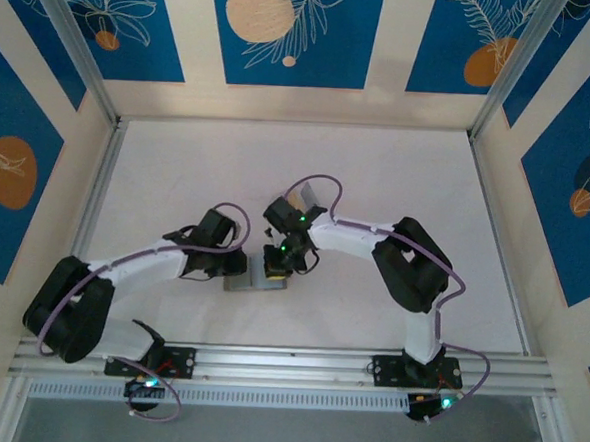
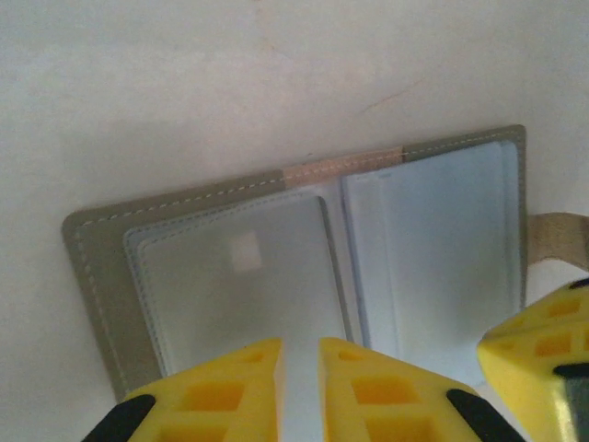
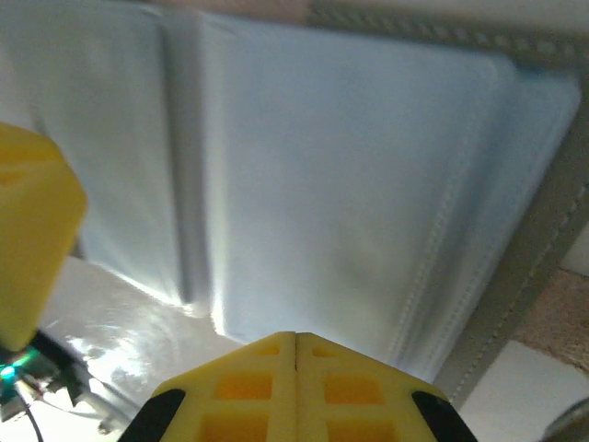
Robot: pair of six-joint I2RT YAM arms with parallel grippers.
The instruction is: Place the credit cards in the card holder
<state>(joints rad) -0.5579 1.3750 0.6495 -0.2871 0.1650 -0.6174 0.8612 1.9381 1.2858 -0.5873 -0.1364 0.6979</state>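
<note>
Right wrist: right tool [image 3: 294,345] clenched, left tool [image 2: 300,354] unclear, over stitched glossy card holder [image 3: 350,184].

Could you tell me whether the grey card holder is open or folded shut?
Open: the flat grey folding card holder lies spread, pale-blue pockets showing.

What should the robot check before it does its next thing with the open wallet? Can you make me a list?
1. Card holder lies open on the table, pale-blue pockets facing up: ok.
2. Its tan strap sticks out to the side, off the pockets: ok.
3. Right gripper is shut, at the holder's near edge: ok.
4. Anything pinched in the right gripper: cannot tell.
5. Left gripper, jaws nearly together, has hold of a pocket edge: cannot tell.
</note>
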